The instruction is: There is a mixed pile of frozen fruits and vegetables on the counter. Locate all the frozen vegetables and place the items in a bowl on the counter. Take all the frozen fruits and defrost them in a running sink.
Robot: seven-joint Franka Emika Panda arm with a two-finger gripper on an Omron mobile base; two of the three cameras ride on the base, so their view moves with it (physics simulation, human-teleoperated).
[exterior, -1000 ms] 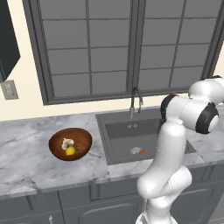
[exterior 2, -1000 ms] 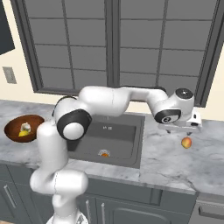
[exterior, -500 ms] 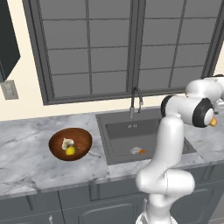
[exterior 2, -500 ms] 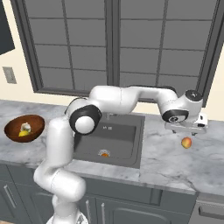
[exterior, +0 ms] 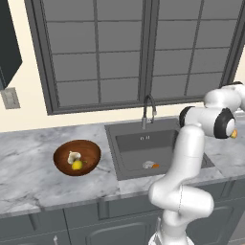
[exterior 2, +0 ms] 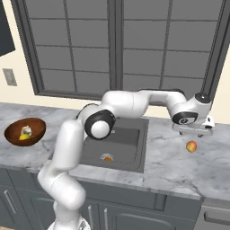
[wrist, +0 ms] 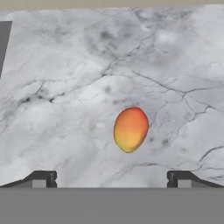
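Between the two dark fingertips (wrist: 43,178) at the bottom of the hand view, a wide gap is kept and nothing is grasped; the gripper (exterior 2: 199,131) is spread fully apart. Just beyond the tips, the orange-red peach-like ball (wrist: 130,129) is seen lying alone on the veined marble counter (wrist: 65,87), apart from both fingers. From the right base view the gripper is found held above the counter to the right of the sink (exterior 2: 117,143), with the peach-like ball (exterior 2: 191,146) lying just below and beside it. Within the dark sink basin, a small orange ball (exterior 2: 107,158) is noted beside the pale drain (exterior: 148,164). A thin curved dark faucet (exterior: 148,111) is set at the basin's rear edge. Well apart, to the left of the sink, the brown wooden bowl (exterior: 60,160) is placed on the counter, and in it the yellow piece (exterior: 76,165) and the whitish lump (exterior: 73,156) are contained, touching or nearly so.
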